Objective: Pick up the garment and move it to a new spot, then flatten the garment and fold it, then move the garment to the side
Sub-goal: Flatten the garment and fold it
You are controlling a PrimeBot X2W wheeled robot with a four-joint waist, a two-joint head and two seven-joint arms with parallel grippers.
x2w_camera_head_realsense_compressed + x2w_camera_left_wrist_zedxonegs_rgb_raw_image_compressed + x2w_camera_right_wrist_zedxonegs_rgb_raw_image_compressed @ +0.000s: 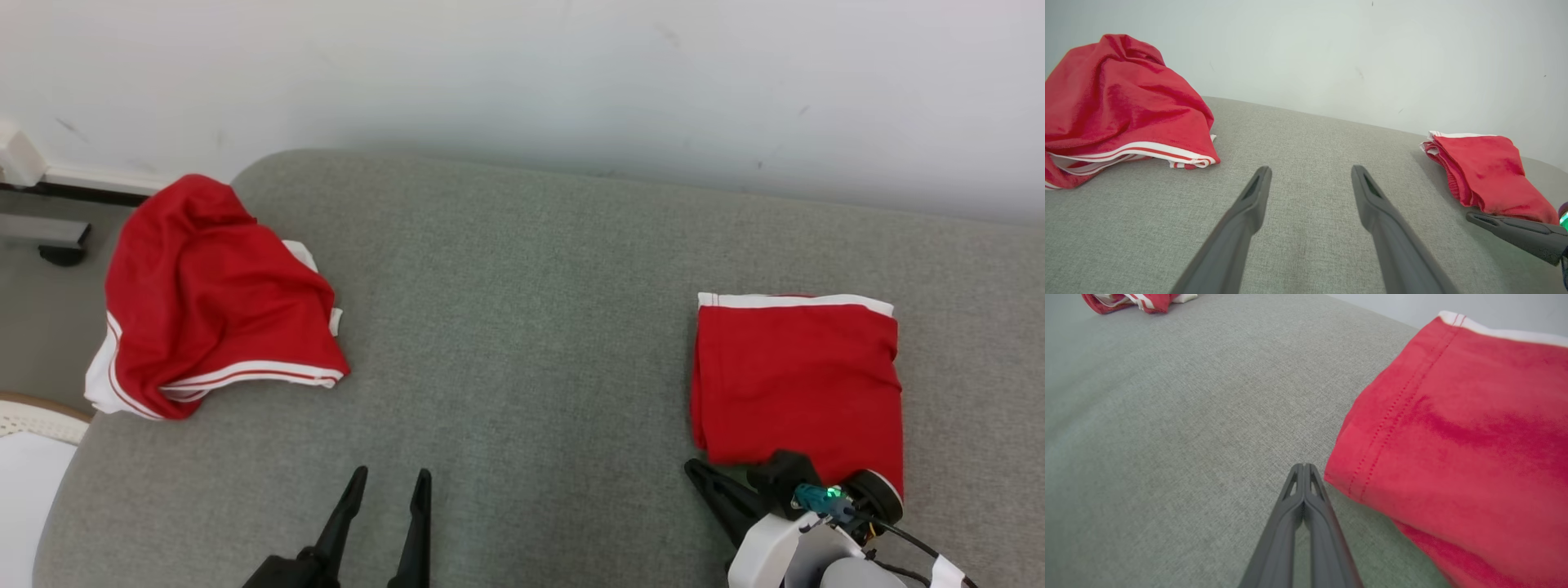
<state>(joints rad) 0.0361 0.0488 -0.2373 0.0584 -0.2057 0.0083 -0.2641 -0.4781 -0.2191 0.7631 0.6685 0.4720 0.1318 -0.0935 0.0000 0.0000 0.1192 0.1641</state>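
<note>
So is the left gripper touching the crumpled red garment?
Apart. The head view shows the open left gripper with bare grey cushion between it and the crumpled red garment.

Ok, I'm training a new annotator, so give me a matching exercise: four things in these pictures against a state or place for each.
Things:
1. crumpled garment
2. folded garment
3. left hand
4. right hand

States:
a. fingers shut, holding nothing
b. lies flat at the robot's right
c. fingers apart, holding nothing
d. heaped at the robot's left

Pairs: 1-d, 2-b, 3-c, 4-a.
</note>
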